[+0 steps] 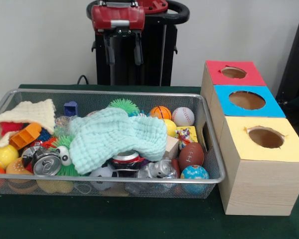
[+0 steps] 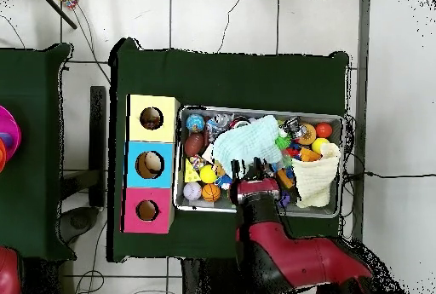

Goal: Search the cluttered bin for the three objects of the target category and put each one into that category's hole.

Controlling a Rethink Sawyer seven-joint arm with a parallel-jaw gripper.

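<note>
The end effector [image 1: 124,55] hangs high above the bin's [image 1: 212,149] middle, fingers spread apart, holding and touching nothing. A wrapper [image 1: 184,135] lies beside the football [image 1: 191,155]; the yellow-topped hole [image 1: 265,137] stands right of the bin.
</note>
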